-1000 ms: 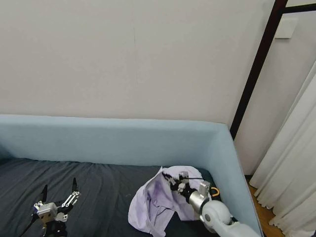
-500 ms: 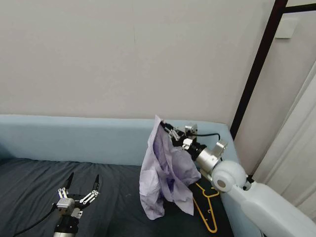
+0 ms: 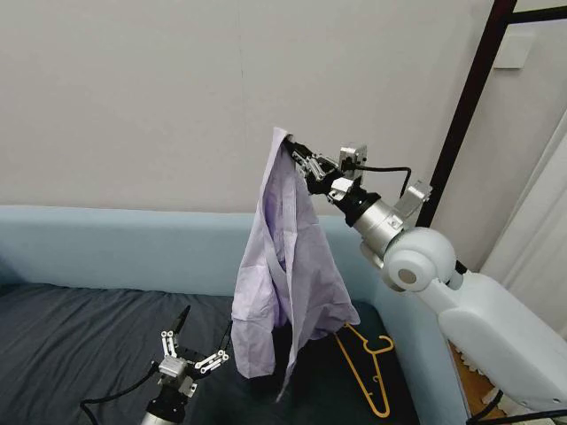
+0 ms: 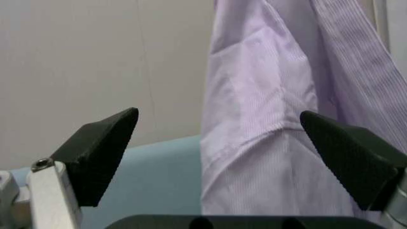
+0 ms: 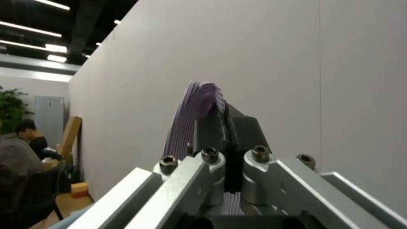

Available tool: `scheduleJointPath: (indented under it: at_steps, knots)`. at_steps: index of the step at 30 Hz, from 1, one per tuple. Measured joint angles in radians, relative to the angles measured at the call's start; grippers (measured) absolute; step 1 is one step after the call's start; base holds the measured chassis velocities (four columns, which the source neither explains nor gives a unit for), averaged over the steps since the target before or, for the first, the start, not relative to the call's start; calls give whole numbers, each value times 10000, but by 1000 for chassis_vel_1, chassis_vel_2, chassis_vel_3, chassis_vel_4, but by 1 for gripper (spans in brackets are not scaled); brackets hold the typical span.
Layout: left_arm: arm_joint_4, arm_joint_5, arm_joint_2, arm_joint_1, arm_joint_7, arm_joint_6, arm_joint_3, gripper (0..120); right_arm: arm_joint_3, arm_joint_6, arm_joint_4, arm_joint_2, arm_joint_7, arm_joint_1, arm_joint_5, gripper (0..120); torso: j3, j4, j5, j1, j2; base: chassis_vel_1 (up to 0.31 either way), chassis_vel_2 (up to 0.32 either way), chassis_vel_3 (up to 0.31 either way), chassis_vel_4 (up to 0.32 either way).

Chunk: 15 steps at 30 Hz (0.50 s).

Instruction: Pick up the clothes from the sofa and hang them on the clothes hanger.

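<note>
One shirt [image 3: 288,274] is seen, of thin lilac cloth with fine stripes, much creased. It is held up by a pinch of fabric at its top, in front of the pale wall [image 3: 133,106] and above the right end of the sofa [image 3: 106,248]. From there it hangs in long folds, and its lower hem is seen low before the backrest, over the seat [image 3: 71,336]. The right tool [image 3: 297,158] is clamped on that top fold; in the right wrist view a bunched ridge of striped cloth [image 5: 202,102] is gripped between its dark pads.

The left tool [image 3: 205,323] is held low over the seat, just beside the hem, with its two fingers spread wide apart and nothing between them. In the left wrist view the shirt is seen beyond the gap between its two black wedge-shaped pads [image 4: 102,152].

One hanger [image 3: 365,367], thin and yellow, is laid flat on the seat near the sofa's right end, partly covered by the shirt.

The sofa is framed in smooth light blue, and its seat is dark grey and matte.
</note>
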Motion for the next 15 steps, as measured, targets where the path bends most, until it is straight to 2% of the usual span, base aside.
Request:
scheduleJointPath:
  at_steps: [6,9,13,15]
  knots:
    - [940,1077,-17,-462,338,-395,247,100,17,-82,202,131,38,-1,33,0,-1,-3,0,-1,0,0,0,0,0]
    - [1227,1171,-60,-643,429,-410,279,100,-29,-84,202,342,38,-8,26,0,0,-2,1,-1,0,0,0,0,0]
    - [1549,1173,-199,-884,569,-420,363,91,-60,-84,209,515,15,7,33,0,0,5,0,-1,0,0,0,0,0]
    - [1929,1173,-375,-1146,688,-443,525,82,-68,-84,262,543,-12,12,43,0,0,0,-3,-1,0,0,0,0,0]
